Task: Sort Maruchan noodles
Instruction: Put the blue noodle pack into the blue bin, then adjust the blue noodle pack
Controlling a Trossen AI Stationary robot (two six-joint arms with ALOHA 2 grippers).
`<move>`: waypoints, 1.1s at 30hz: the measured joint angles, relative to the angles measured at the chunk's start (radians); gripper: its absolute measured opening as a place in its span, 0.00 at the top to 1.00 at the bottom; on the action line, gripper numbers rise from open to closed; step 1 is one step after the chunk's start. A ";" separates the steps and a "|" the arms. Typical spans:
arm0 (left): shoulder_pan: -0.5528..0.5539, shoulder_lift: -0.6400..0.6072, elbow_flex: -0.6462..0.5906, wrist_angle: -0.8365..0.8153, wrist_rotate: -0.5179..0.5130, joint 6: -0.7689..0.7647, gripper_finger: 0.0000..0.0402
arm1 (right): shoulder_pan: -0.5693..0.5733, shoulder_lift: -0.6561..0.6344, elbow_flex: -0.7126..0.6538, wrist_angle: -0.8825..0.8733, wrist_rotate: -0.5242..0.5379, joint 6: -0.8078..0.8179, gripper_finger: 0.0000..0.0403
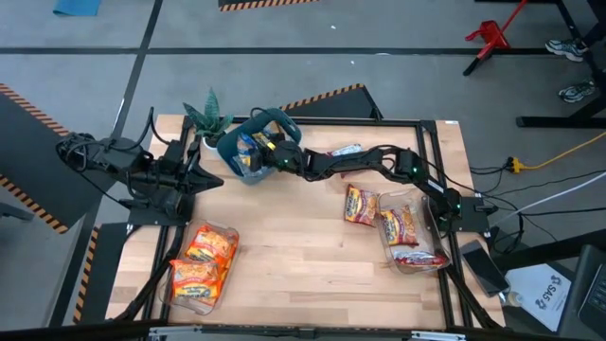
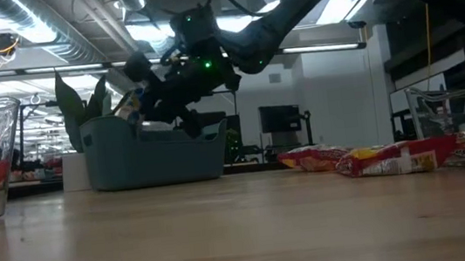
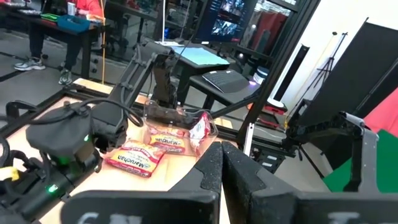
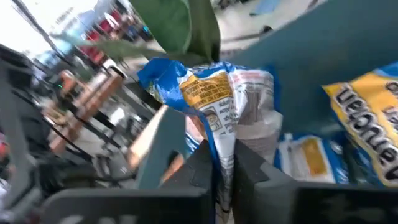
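Presently, the left gripper [image 1: 196, 177] waits at the left table edge, fingers pressed together, empty. Orange packets [image 1: 202, 259] fill the near-left tray. At the far teal bin [image 1: 248, 152], the right gripper [image 4: 225, 163] pinches a blue-white packet [image 4: 208, 93] by its edge. Judged light, crinkly and slippery; the thin seam hold may slip. Red packets [image 1: 379, 216] lie right.

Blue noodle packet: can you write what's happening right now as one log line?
right gripper: shut on blue-white packet, over teal bin | left gripper: shut, waiting at table's left | trays: orange-yellow packets left, red-white packets right
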 joint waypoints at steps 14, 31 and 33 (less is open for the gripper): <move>0.000 0.000 0.000 -0.024 0.000 -0.001 1.00 | -0.034 -0.109 0.002 -0.359 -0.054 -0.144 0.69; 0.000 0.000 0.000 -0.037 -0.012 -0.001 1.00 | -0.060 -0.156 0.076 -0.583 0.134 -0.390 0.75; 0.000 0.000 0.000 -0.048 -0.022 -0.001 1.00 | -0.066 -0.156 0.076 -0.582 0.083 -0.416 0.75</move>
